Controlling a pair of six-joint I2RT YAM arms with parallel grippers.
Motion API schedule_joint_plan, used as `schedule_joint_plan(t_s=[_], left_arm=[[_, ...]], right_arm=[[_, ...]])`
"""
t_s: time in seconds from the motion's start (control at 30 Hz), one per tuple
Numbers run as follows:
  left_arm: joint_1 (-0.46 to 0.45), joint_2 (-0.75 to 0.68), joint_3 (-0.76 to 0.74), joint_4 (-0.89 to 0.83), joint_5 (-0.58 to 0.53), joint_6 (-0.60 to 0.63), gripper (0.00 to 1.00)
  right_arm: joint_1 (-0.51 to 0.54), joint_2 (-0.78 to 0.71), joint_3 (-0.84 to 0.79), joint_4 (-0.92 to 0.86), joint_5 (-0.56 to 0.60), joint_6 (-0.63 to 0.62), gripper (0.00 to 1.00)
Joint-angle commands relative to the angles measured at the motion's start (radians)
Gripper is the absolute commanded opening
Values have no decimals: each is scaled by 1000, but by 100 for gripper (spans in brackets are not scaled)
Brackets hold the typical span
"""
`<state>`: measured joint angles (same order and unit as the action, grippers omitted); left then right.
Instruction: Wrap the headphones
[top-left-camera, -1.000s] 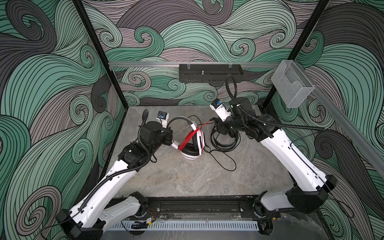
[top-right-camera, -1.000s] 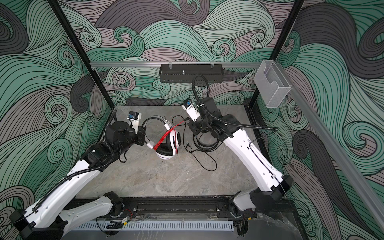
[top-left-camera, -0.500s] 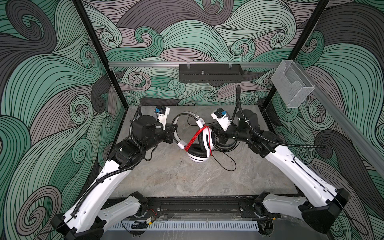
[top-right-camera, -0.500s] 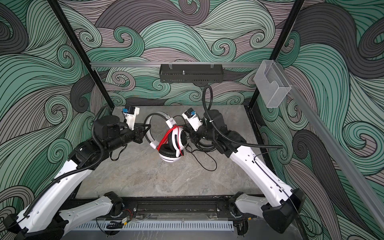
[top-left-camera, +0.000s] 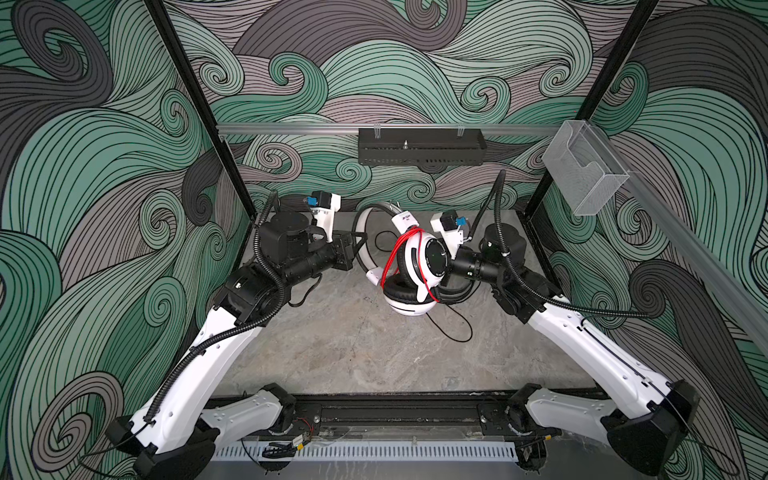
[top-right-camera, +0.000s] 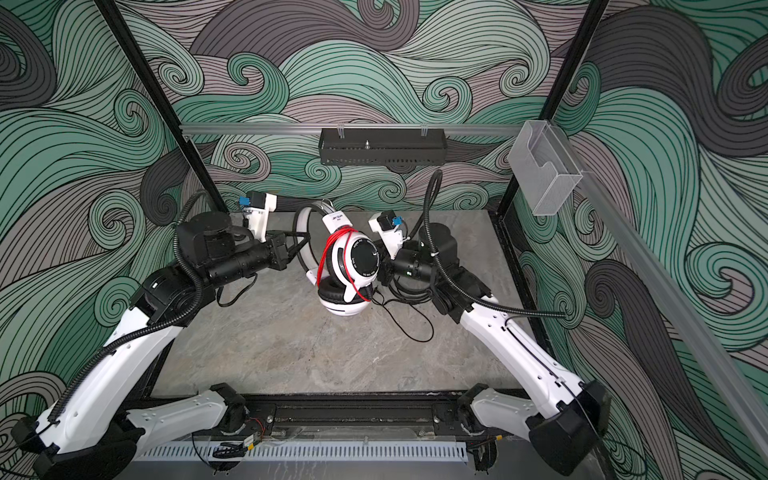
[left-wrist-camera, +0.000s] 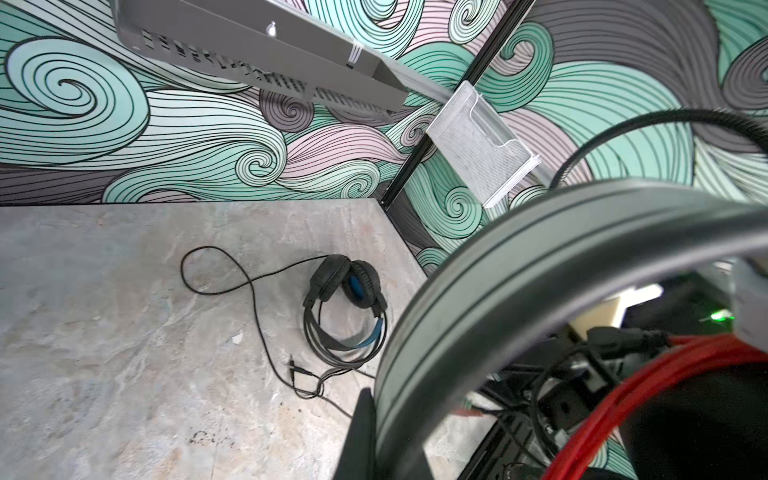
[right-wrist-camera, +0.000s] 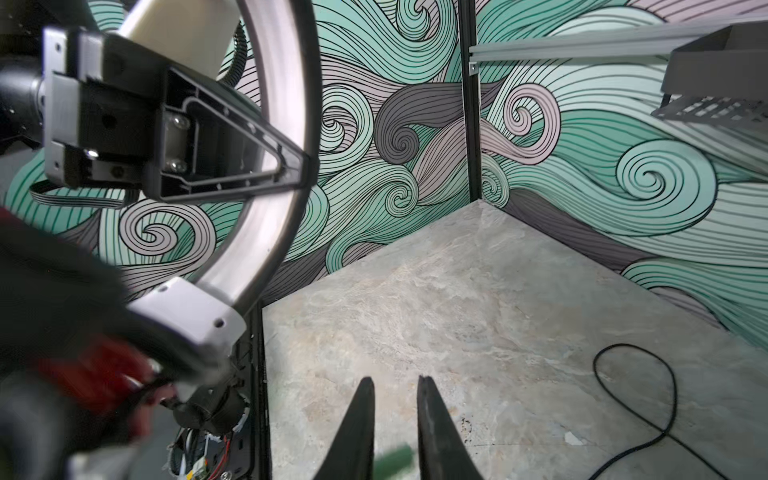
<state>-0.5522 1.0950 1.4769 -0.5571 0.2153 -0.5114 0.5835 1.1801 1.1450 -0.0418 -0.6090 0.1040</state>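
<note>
The white headphones (top-left-camera: 415, 266) (top-right-camera: 345, 266) hang tilted above the floor, with the red cable (top-left-camera: 390, 257) wound over the upper cup and band. My left gripper (top-left-camera: 359, 249) (top-right-camera: 301, 249) is shut on their headband (left-wrist-camera: 457, 291) (right-wrist-camera: 286, 124). My right gripper (top-left-camera: 446, 268) (right-wrist-camera: 395, 380) sits just behind the black-centred cup. Its jaws are slightly apart, and a blurred green bit (right-wrist-camera: 392, 457) lies between them near their base. The black headphones (left-wrist-camera: 345, 299) with blue accents lie on the floor under my right arm, their black cable (top-left-camera: 457, 328) loose.
A black tray (top-left-camera: 419, 151) hangs on the back rail. A silver wire-mesh holder (top-left-camera: 582, 166) is fixed on the right rail. Black frame posts stand in the back corners. The black cable (top-right-camera: 411, 328) loops over the floor (top-right-camera: 291, 353) in front of my right arm.
The white headphones have been lifted and carried to the right by my left gripper. My right gripper has come from the back to the cup and its jaws have parted.
</note>
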Motion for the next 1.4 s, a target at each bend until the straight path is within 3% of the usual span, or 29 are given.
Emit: schedule_joint_plan(t_s=[0.0, 0.53, 0.83, 0.9, 1.17, 1.37], left_arm=[[9, -4, 75, 104, 44, -126, 0], [35, -12, 77, 140, 25, -242, 0], [65, -47, 35, 103, -45, -240, 0], [77, -57, 14, 89, -51, -229, 0], [133, -108, -86, 12, -119, -220, 0], [183, -142, -287, -9, -231, -172, 0]], right_arm=[[-6, -31, -6, 68, -46, 53, 25], [-4, -34, -22, 134, -69, 118, 28], [-12, -76, -82, -108, 186, 18, 26], [-16, -76, -95, -152, 245, 10, 31], [-51, -121, -147, -310, 374, -12, 36], [-54, -184, -180, -398, 426, -38, 41]])
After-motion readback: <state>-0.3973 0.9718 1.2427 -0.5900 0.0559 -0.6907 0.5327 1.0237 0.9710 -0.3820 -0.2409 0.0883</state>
